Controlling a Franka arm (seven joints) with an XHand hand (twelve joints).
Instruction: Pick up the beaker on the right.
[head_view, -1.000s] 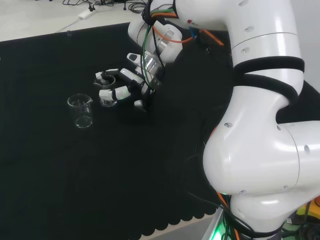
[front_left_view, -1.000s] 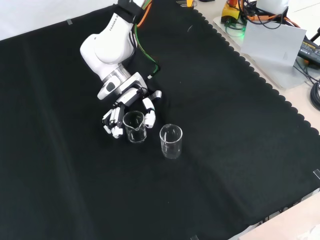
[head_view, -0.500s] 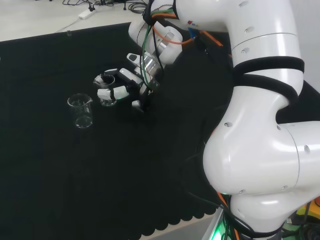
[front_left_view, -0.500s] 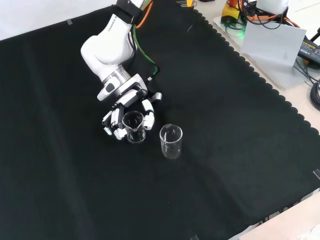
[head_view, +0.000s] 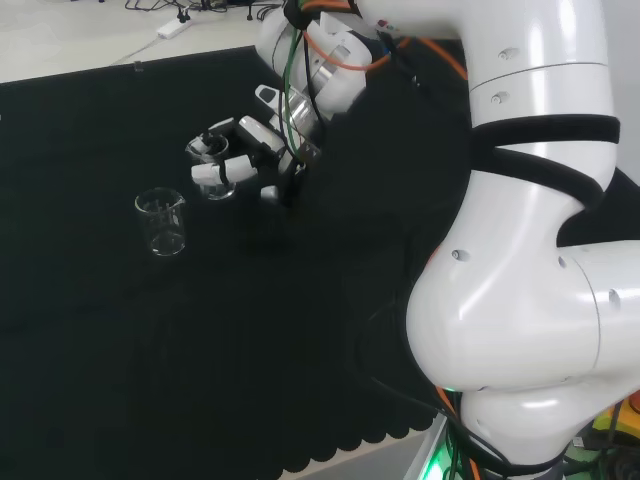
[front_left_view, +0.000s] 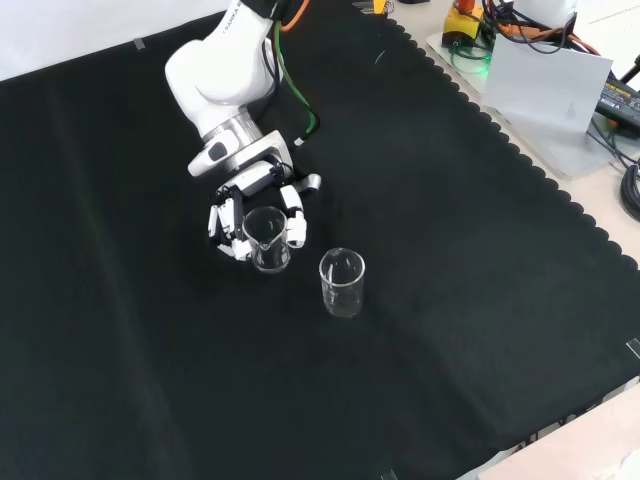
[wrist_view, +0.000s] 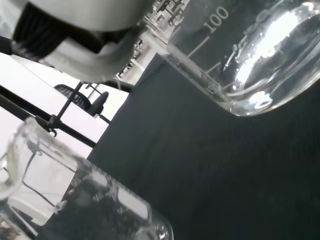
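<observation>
A small clear beaker (head_view: 212, 166) hangs a little above the black cloth with my hand (head_view: 268, 138) shut on it, fingers and thumb curled round its wall. The front view has the held beaker (front_left_view: 267, 238) just below the hand (front_left_view: 248, 186). In the wrist view the held beaker (wrist_view: 250, 55) is close and tilted, its base off the cloth, under a blurred white finger (wrist_view: 85, 30). A second clear beaker (head_view: 165, 222) stands upright on the cloth to the left in the head view. The second beaker (front_left_view: 342, 282) is lower right of the hand in the front view.
The arm's white links (head_view: 520, 250) take up the right of the head view. The scalloped cloth edge (front_left_view: 520, 150) runs along the right in the front view, with a grey box (front_left_view: 550, 90) and cables beyond it. The standing beaker (wrist_view: 75, 200) looms near in the wrist view.
The hand has risen with the beaker in it, lifting it off the cloth and slightly away from the standing beaker, which has not moved.
</observation>
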